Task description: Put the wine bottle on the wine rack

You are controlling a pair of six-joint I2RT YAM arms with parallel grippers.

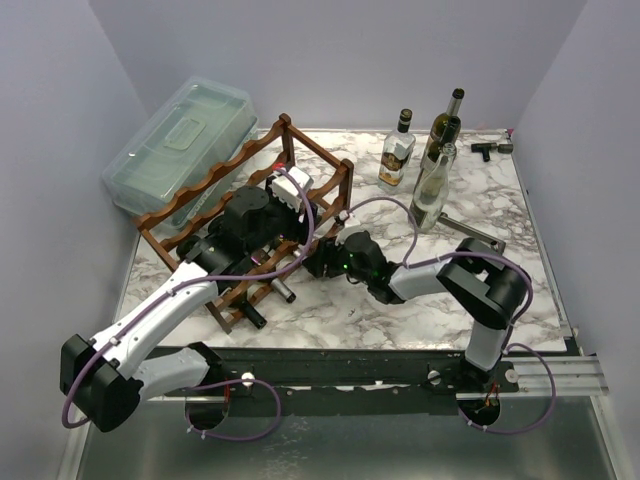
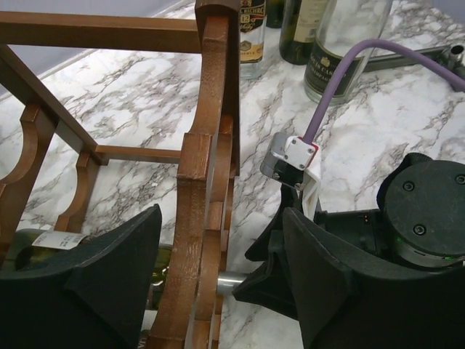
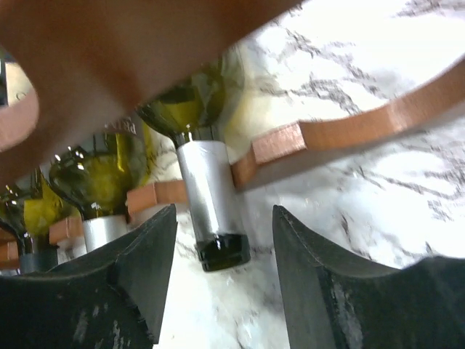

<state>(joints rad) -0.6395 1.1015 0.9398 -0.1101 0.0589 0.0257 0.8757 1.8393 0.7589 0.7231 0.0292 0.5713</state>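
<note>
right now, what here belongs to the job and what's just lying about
Job: wine rack, wine bottle lying in it, right gripper open around its neck, left gripper astride a rail.
Lying about: clear lidded box, upright bottles, small black tool.

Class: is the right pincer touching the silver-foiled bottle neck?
Apart. The right wrist view shows marble between the bottle neck and each finger of the right pincer.

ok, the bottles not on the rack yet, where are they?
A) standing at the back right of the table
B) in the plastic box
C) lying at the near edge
A: the loose bottles stand upright on the table at its back right, beyond the rack.
</note>
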